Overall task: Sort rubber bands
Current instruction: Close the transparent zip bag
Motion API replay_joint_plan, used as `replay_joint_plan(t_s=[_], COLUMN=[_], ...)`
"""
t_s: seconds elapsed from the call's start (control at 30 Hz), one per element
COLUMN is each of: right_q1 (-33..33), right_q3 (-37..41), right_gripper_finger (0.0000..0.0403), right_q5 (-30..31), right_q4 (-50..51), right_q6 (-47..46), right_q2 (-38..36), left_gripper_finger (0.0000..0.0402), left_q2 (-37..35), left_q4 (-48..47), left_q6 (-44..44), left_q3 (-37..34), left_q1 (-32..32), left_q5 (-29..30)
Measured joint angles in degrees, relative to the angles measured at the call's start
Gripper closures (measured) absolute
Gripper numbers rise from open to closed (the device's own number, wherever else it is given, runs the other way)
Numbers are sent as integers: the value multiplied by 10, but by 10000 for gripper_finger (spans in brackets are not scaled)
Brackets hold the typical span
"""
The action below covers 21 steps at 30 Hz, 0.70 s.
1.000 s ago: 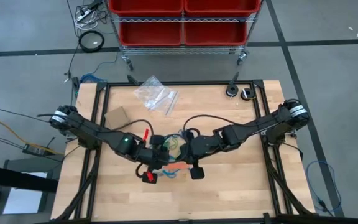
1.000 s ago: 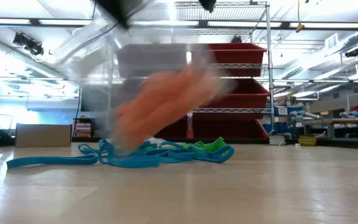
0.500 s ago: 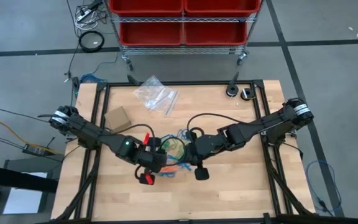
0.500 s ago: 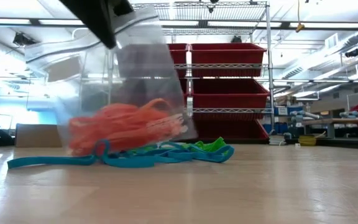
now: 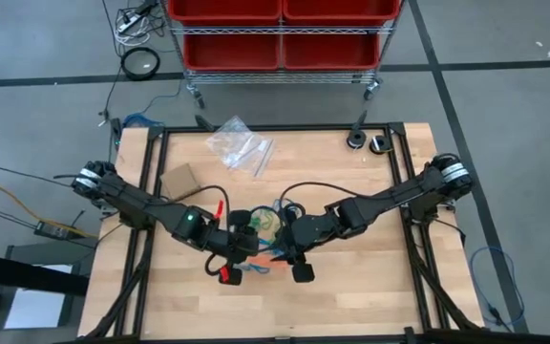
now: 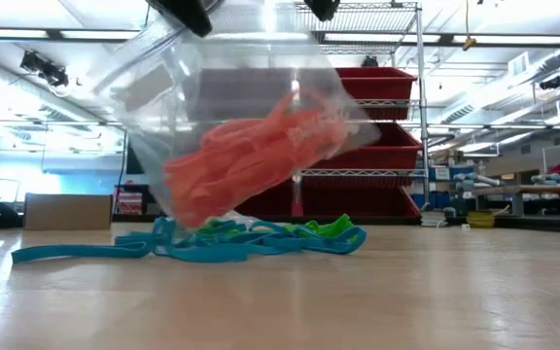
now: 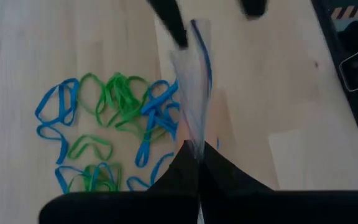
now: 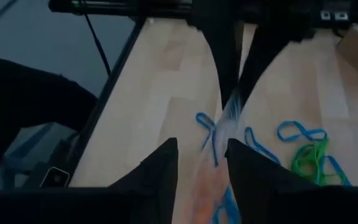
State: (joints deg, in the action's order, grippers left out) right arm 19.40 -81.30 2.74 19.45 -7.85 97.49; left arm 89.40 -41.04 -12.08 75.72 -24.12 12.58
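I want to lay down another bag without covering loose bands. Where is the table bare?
Bare wood lies along the table front edge and its right side, below the two small round items. The middle is crowded: both grippers, the held bag and loose rubber bands. A spare clear bag lies at the back.

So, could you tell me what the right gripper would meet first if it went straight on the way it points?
Probably the clear bag just ahead of the right gripper, whose fingers stand apart; beyond it the left gripper is shut on the bag. Depth is unclear.
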Motion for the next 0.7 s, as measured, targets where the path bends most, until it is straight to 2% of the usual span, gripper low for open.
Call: replay_joint_plan(t_s=[0.7], right_q1=[-4], right_q3=[0], right_gripper_finger=[297], right_q5=[31], right_q4=[-16], right_q6=[-2], right_q2=[8], left_gripper_finger=[401], left_q2=[-1], left_q4=[24], left_q6=[14], left_q3=[7], left_q1=[-7], left_q5=[13])
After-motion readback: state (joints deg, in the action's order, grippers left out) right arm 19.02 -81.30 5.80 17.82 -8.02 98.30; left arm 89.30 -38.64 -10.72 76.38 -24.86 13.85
